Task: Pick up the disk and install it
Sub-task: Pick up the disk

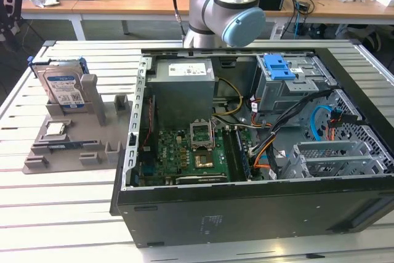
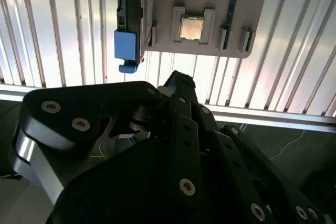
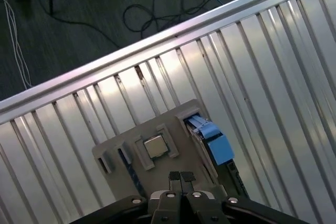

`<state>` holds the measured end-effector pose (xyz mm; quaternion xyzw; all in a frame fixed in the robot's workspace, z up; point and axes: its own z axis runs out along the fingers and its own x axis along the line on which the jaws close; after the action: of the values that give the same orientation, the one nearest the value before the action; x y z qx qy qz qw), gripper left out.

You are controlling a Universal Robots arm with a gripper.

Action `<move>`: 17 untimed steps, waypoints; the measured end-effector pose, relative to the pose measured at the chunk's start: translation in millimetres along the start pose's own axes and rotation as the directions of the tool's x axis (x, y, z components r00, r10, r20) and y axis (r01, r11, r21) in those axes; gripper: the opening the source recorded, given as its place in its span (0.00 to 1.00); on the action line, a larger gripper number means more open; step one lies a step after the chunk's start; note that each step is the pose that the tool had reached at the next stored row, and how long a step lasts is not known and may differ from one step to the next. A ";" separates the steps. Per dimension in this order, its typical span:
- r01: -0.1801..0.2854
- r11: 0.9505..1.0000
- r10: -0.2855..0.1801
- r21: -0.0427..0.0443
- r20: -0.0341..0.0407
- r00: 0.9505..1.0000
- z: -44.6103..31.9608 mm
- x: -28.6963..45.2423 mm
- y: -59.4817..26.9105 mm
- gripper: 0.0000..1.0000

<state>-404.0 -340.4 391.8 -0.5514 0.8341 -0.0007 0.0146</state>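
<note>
Silver-metal and framed in blue, the disk (image 1: 63,89) stands on edge in a slot of the grey holder (image 1: 69,147) at the exterior view's left. It is well apart from the open computer case (image 1: 246,214) it is meant for. Standing upright leaves its top edge free, probably so that the claw can come down over it. Its broad face carries a white-and-blue label, and a blue plastic frame runs round its edges. In the first wrist view the claw (image 3: 181,176) hangs above the holder, fingertips pressed together and gripping nothing, near the disk but clear of it. A small square processor chip (image 1: 56,129) lies flat in its own recess beside the disk. Holder and case both rest on a slatted metal table (image 1: 61,214).
</note>
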 end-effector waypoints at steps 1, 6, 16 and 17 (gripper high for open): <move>0.009 1.000 -0.009 0.000 0.000 1.000 0.0 0.0 0.0 0.11; 0.063 0.998 -0.063 -0.001 0.001 0.998 0.0 0.0 0.0 0.11; 0.193 0.981 -0.193 -0.001 -0.008 0.981 0.1 0.0 -0.1 0.11; 0.201 0.980 -0.201 0.000 -0.013 0.980 0.1 0.0 0.0 0.11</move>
<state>-404.0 -340.5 391.7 -0.6328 0.7742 -0.0062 0.0091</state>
